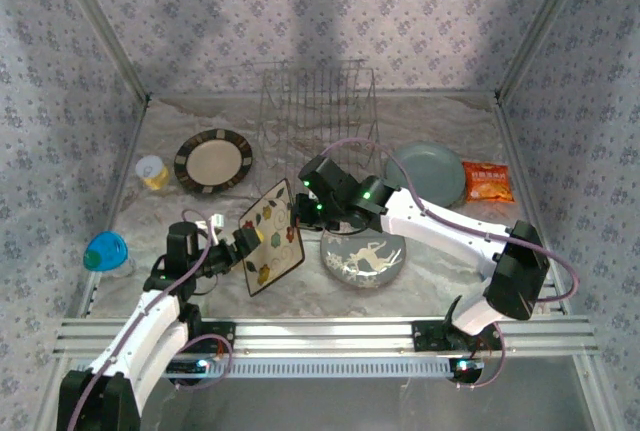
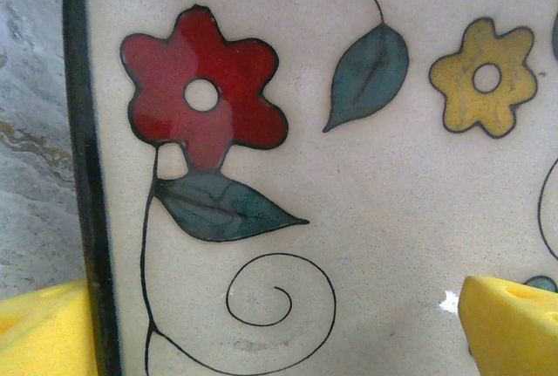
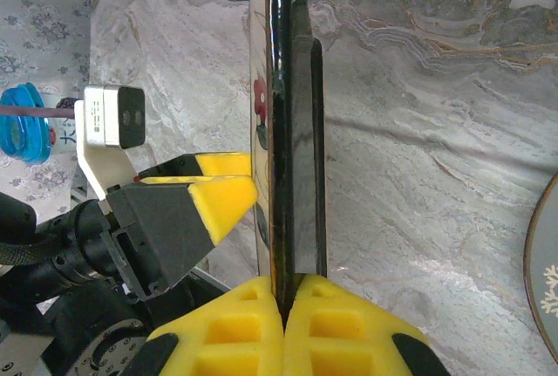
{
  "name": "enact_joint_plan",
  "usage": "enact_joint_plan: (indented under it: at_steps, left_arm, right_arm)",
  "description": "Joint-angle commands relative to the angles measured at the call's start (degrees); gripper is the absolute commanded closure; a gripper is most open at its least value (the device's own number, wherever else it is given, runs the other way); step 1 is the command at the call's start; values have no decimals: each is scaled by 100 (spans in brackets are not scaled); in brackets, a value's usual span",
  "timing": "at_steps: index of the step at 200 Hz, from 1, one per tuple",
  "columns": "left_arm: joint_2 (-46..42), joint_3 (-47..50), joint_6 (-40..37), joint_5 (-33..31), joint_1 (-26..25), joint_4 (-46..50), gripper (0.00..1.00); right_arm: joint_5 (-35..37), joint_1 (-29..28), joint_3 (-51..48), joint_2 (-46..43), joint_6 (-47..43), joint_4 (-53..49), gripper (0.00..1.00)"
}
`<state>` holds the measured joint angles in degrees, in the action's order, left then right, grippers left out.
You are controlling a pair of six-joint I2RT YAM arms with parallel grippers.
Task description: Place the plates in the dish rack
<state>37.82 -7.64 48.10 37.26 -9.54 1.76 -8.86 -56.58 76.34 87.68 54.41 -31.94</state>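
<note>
Carry the square flowered plate (image 1: 275,251), pinched on edge at mid-table by the right gripper (image 1: 297,216) with the left gripper (image 1: 254,240) splayed wide at its painted face, upright and steady, lining its rim with a gap between the far dish rack (image 1: 315,101) tines.

We're seeing the square plate (image 2: 392,219) looking like glazed ceramic, glossy and finely speckled, its black edge shining. The yellow pads (image 3: 340,328) are looking matt, foam-like. The dish rack (image 1: 318,101) is showing thin bright metal wire. The table cover (image 3: 418,149) is looking marbled, matt.
</note>
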Motion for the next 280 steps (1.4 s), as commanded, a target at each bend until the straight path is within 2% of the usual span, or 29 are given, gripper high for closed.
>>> enact_joint_plan:
  at_steps: [1, 130, 204, 225, 280]
  left_arm:
    - [-141, -16, 195, 282, -44, -367, 1]
    - [-1325, -648, 657, 494, -38, 618, 1]
    - [-1277, -919, 1226, 660, -35, 16, 7]
    - [-1278, -1051, 1326, 687, -35, -36, 13]
    - [-1192, -1314, 1739, 693, -34, -435, 20]
  right_arm:
    - [-230, 39, 496, -410, 142, 960, 100]
    - [-151, 126, -25, -704, 235, 1051, 100]
    - [-125, 287, -395, -1019, 307, 1232, 100]
    - [-133, 333, -468, -1067, 321, 1310, 100]
    - [-220, 531, -619, -1229, 354, 1458, 100]
